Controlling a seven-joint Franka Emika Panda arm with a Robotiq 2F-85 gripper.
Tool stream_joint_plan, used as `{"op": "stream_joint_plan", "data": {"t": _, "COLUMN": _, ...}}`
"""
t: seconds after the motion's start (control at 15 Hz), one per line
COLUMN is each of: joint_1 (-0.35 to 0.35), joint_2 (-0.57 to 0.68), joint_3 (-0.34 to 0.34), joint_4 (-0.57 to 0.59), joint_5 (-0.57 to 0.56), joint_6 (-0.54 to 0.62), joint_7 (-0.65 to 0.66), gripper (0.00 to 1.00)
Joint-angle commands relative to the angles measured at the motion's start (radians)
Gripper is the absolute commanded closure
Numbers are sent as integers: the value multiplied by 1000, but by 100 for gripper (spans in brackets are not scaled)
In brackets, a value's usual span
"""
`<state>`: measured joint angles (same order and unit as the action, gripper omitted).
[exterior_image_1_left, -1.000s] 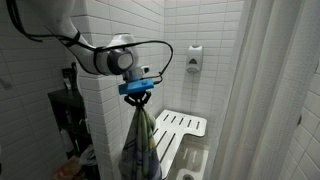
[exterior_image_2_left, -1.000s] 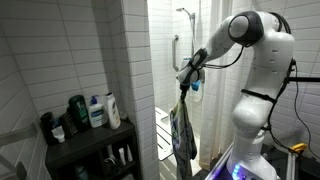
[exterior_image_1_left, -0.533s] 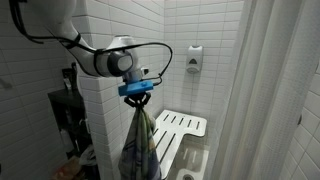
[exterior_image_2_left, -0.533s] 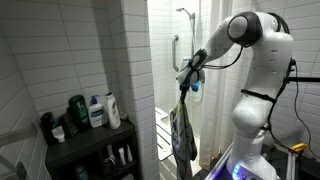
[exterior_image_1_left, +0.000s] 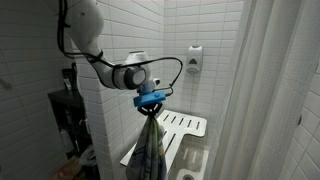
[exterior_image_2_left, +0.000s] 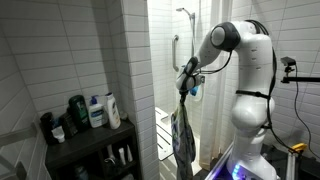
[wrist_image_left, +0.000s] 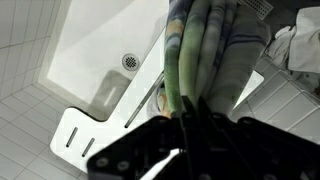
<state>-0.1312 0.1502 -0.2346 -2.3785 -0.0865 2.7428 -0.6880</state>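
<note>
The gripper (exterior_image_1_left: 152, 103) is closed on the top of a striped cloth (exterior_image_1_left: 150, 150), pinching it into a bunch so that the rest hangs straight down. In both exterior views the cloth dangles just in front of the white fold-down shower seat (exterior_image_1_left: 182, 126), its lower end below seat height; whether it touches the seat cannot be told. In the wrist view the cloth (wrist_image_left: 205, 50) falls away from the dark fingers (wrist_image_left: 160, 150), with the slotted seat (wrist_image_left: 85, 140) below and beside it and the floor drain (wrist_image_left: 130, 62) further down past the seat.

Beside the seat, the tiled wall corner (exterior_image_1_left: 100, 115) stands close to the hanging cloth and the arm. On the wall above the seat is a soap dispenser (exterior_image_1_left: 194, 58). A shower curtain (exterior_image_1_left: 270, 90) hangs on the far side of the seat from the corner. In an exterior view a shelf of bottles (exterior_image_2_left: 88, 112) stands well apart from the seat, beyond the tiled wall, and a grab bar (exterior_image_2_left: 176, 48) is fixed above the seat.
</note>
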Motion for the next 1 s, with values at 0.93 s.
{"op": "stream_joint_plan", "data": {"t": 0.93, "joint_1": -255, "joint_2": 355, "joint_3": 322, "joint_4": 311, "joint_5": 157, "joint_6": -5, "joint_7": -278, "gripper": 98}}
